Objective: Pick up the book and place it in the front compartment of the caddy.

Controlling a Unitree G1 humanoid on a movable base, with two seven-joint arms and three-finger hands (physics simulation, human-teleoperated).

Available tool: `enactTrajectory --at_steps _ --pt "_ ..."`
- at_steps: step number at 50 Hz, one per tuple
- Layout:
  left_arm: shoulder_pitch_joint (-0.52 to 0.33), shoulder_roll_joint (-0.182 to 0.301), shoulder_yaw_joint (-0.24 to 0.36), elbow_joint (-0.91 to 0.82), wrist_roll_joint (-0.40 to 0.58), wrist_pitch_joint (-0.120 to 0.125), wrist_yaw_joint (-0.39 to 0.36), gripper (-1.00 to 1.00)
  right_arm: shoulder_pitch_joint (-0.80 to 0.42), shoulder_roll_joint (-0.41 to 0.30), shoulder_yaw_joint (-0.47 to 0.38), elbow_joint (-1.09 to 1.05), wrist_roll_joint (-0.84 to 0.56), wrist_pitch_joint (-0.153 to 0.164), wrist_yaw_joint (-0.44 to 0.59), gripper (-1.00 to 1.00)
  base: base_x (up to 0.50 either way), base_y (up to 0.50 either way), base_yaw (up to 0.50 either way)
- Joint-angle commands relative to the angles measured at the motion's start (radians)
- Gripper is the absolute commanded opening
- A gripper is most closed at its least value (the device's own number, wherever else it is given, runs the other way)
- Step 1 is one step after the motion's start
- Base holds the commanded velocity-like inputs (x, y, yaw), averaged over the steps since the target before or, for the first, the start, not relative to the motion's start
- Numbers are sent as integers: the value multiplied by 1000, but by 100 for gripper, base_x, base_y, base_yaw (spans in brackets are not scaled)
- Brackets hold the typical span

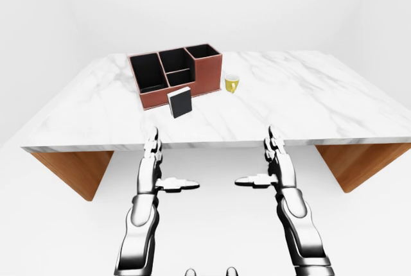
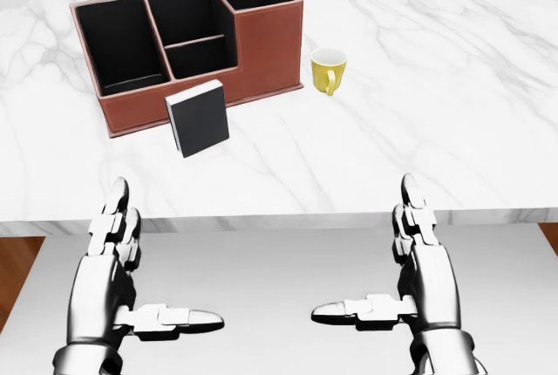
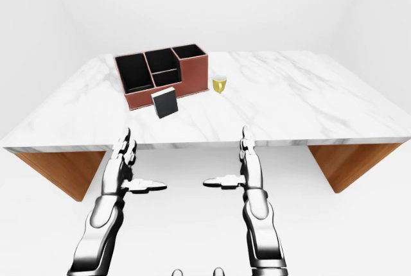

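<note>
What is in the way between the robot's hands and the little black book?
Nothing visible. Only bare marble table lies between the open left hand, the right hand and the book. The yellow cup stands off to the right.

Bare simulated room: blank white walls, marble-topped table [image 1: 308,103] on wooden supports.

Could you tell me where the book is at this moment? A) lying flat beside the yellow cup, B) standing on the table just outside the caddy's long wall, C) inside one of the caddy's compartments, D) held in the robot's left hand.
B: the book stands upright on the table against the caddy wall nearest the robot, outside every compartment, while both the left hand and the right hand hang open and empty below the table edge.
</note>
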Motion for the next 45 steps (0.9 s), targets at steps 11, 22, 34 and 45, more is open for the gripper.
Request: enactTrajectory --at_steps 11,22,34,45 --pt "383 -22 24 -787 28 57 -48 100 343 12 4 -661 -115 52 58 100 0 0 0" --pt "541 -76 60 -945 44 50 -90 100 517 30 14 -863 -150 52 93 100 0 0 0" --pt "538 -114 77 -945 82 28 -105 100 531 53 3 -863 -115 52 152 100 19 0 0" --pt "530 -87 26 -945 137 51 -82 100 527 25 41 -869 -138 52 120 100 50 0 0"
